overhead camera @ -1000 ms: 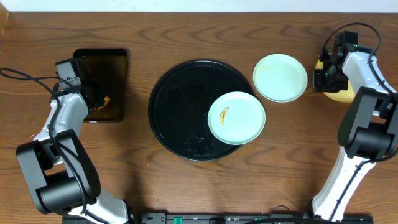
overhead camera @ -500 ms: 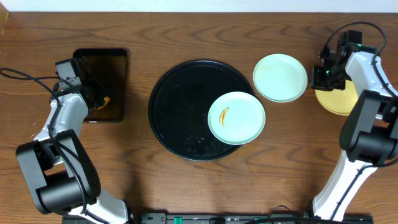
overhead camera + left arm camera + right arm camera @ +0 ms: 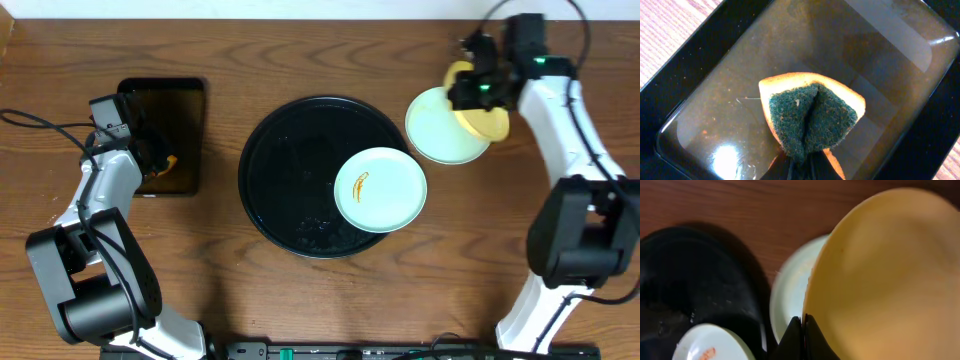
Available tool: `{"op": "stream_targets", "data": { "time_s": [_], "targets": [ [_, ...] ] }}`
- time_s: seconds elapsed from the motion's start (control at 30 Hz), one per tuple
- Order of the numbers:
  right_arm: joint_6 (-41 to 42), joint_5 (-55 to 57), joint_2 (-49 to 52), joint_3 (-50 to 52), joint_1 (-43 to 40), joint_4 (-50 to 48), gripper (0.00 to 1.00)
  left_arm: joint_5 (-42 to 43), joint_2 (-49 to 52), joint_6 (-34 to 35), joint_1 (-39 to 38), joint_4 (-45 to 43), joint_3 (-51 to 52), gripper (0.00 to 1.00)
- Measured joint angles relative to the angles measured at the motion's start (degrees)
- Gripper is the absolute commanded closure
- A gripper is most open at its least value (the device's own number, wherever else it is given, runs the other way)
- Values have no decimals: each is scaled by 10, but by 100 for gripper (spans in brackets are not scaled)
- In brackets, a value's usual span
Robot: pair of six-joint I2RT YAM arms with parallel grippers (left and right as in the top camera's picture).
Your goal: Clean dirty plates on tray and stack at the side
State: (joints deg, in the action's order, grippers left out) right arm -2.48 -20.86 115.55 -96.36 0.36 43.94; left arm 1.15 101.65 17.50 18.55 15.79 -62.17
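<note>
My right gripper (image 3: 478,90) is shut on the rim of the pale yellow plate (image 3: 483,118) and holds it tilted above a clean mint-blue plate (image 3: 440,130) that lies on the table right of the round black tray (image 3: 270,170). In the right wrist view the yellow plate (image 3: 890,275) fills the right side, gripper (image 3: 803,330) pinching its edge, the mint plate (image 3: 792,295) beneath. A second mint-blue plate (image 3: 380,190) with an orange sauce streak sits on the tray's right rim. My left gripper (image 3: 805,167) is shut on a green-and-orange sponge (image 3: 812,117).
The left gripper holds the sponge over the rectangular black tray (image 3: 165,135) holding brownish liquid (image 3: 740,100), at the table's left. The streaked plate also shows at the lower left of the right wrist view (image 3: 710,342).
My right gripper has lifted the yellow plate from the far right of the table and carried it left, over the clean mint-blue plate. The left arm has not moved.
</note>
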Motion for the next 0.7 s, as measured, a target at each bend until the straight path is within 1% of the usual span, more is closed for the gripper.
{"op": "stream_targets", "data": {
  "time_s": [0.2,0.33,0.37,0.4,0.47,0.5,0.53,0.63,0.7],
  "targets": [
    [24,52,32,0,69,-33,99,0,0,0,0,2,0,93],
    [33,66,60,0,94,-35,99,0,0,0,0,2,0,93],
    [37,71,68,0,99,-34,96,0,0,0,0,3,0,92],
    [39,73,73,0,101,-33,91,0,0,0,0,3,0,93],
    [47,75,78,1,105,-27,74,0,0,0,0,3,0,92],
    [50,76,78,1,106,-24,63,0,0,0,0,3,0,92],
    [57,76,78,1,106,-18,56,0,0,0,0,3,0,93],
    [68,77,78,1,106,5,57,0,0,0,0,3,0,92],
    [75,78,78,0,106,38,55,0,0,0,0,3,0,93]
  ]
}}
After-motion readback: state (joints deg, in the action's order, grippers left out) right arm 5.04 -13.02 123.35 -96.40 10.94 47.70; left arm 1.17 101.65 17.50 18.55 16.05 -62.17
